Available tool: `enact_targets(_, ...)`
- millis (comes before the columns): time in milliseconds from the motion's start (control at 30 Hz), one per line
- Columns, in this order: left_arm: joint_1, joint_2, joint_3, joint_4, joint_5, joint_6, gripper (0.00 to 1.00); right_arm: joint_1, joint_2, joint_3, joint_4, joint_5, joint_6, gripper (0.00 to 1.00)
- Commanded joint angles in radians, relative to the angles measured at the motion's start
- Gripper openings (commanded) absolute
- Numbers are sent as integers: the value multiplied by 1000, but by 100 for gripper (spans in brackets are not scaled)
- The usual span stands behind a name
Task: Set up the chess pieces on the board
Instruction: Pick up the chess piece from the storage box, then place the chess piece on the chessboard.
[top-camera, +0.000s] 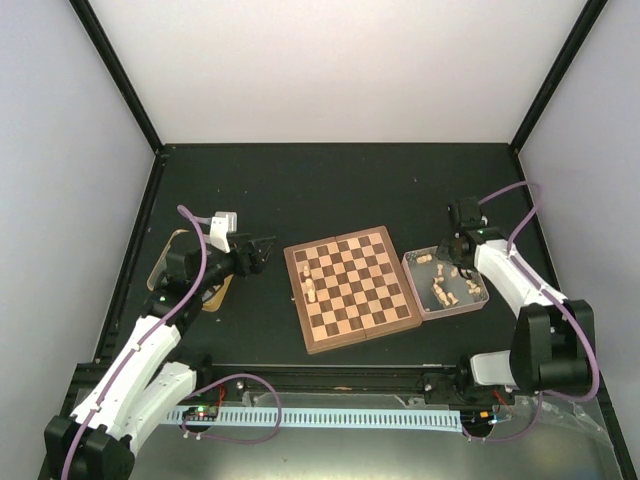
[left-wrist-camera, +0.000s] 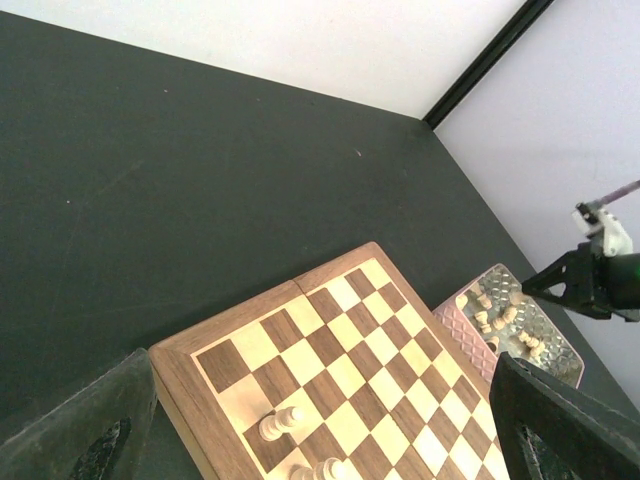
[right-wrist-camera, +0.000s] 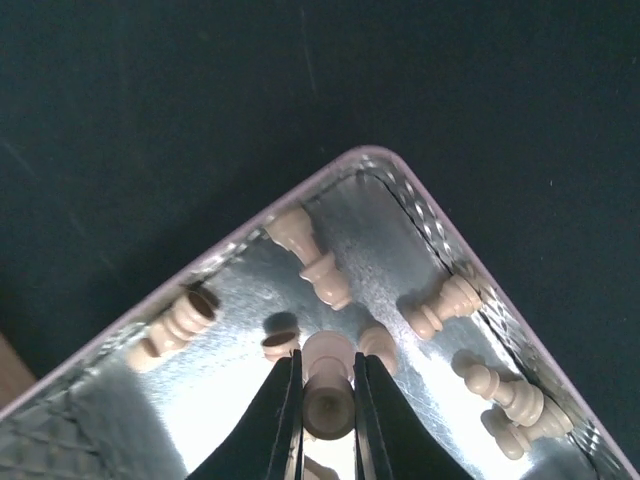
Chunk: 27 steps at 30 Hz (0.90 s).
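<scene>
The wooden chessboard (top-camera: 350, 288) lies mid-table, also in the left wrist view (left-wrist-camera: 350, 350). Three pale pieces (top-camera: 310, 290) stand on its left side; one shows clearly in the left wrist view (left-wrist-camera: 278, 423). My right gripper (top-camera: 447, 252) is over the tray and shut on a pale chess piece (right-wrist-camera: 328, 385), fingers (right-wrist-camera: 283, 405) on both sides of it. Several loose pale pieces (right-wrist-camera: 320, 265) lie in the tray (right-wrist-camera: 400, 200). My left gripper (top-camera: 262, 250) is open and empty, left of the board, its fingers (left-wrist-camera: 90, 430) wide apart.
The silver tray (top-camera: 476, 298) sits right of the board. A gold tin (top-camera: 215, 296) lies under the left arm at the left. Black frame posts and walls bound the dark table.
</scene>
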<state>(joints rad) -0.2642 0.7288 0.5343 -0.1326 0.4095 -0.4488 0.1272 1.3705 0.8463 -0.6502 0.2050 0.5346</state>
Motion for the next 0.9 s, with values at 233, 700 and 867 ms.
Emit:
enact_targets(233, -6, 22, 32, 39, -16, -36, 93, 83, -71, 118, -62, -174, -16, 7)
enact_targets(700, -4, -20, 17, -65, -298, -142, 94, 553, 340, 525, -89, -205, 29, 8)
enact_targets(867, -4, -69, -2, -83, -372, -136, 95, 652, 569, 783, -178, -202, -1, 8)
